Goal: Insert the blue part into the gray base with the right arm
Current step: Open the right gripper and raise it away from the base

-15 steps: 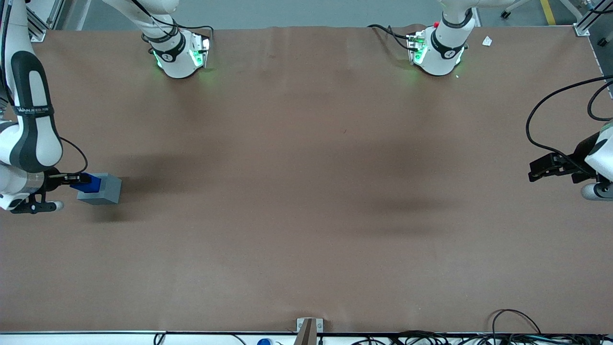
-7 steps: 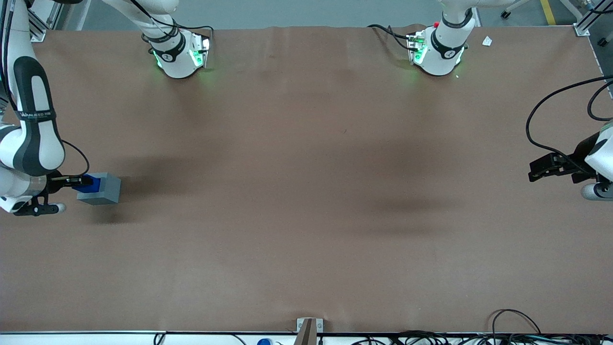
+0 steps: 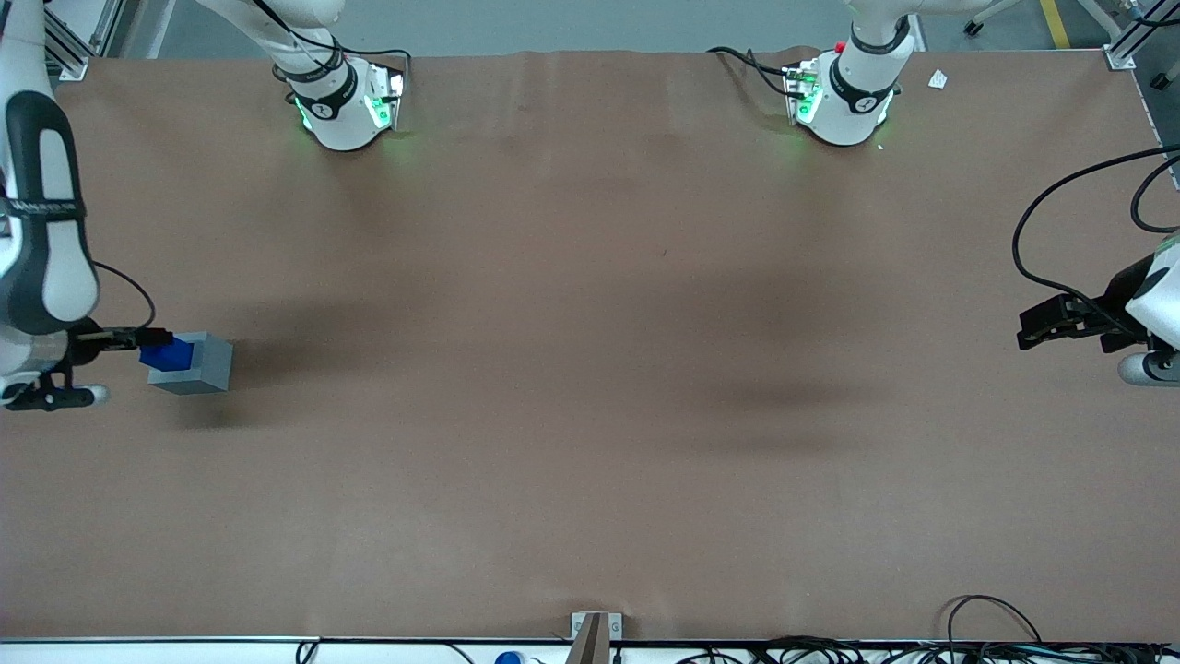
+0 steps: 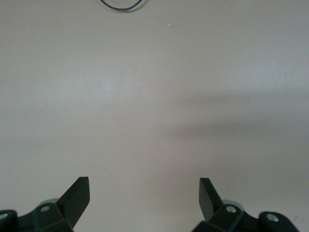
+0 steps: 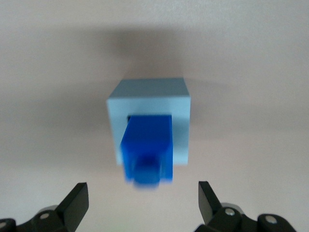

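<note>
So here's where I'm at: the blue part [image 3: 166, 356] is sitting in the socket on top of the gray base [image 3: 197, 365], down at the left edge of the front frame, a bit below mid-height, on the working arm's end of the brown table [image 3: 590, 369]. From the wrist cam it's pretty clear, the blue part [image 5: 147, 150] stands up out of the gray base [image 5: 148, 99] with its narrow stub end pointing up at the camera, and there's a thin dark gap showing along one edge of the socket. The gripper [image 5: 143, 203] is hanging above the block with its fingers [image 5: 77, 200] spread wide, nothing between them, not touching the blue part at all. In the front view the gripper [image 3: 138, 338] is at the far left of the frame, its tips just reaching the blue part's edge. Compared to a second ago, the right arm [image 3: 41, 231] has slid further toward the left border of the frame, and more of it is cut off now. Back then the fingers sat right over the blue block; half a second ago they were still over it. The gray base hasn't budged from its spot across all three front shots.
</note>
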`<state>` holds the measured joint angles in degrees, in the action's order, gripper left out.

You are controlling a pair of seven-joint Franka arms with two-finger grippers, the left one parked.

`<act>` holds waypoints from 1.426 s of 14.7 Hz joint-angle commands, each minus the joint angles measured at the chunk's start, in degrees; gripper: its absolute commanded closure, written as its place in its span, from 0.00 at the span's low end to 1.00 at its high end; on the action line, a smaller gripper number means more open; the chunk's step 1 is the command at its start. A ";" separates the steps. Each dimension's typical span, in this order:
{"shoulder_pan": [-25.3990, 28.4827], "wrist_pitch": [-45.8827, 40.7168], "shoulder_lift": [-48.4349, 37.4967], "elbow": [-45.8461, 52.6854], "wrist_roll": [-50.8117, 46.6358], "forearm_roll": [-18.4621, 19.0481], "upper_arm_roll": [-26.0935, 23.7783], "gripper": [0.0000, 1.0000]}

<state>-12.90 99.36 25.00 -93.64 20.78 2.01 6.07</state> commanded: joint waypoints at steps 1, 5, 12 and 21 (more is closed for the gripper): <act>-0.46 -7.67 -6.00 2.14 -0.65 -3.30 -0.88 0.00; 1.72 -10.85 -13.90 1.71 -3.88 -5.52 -0.88 0.00; 14.38 -14.46 -27.44 -1.18 -23.67 -5.43 -0.88 0.00; 18.17 -14.55 -31.85 0.99 -24.47 -3.68 -0.97 0.00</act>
<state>4.09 84.56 -6.05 -93.71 -3.32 -3.06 4.73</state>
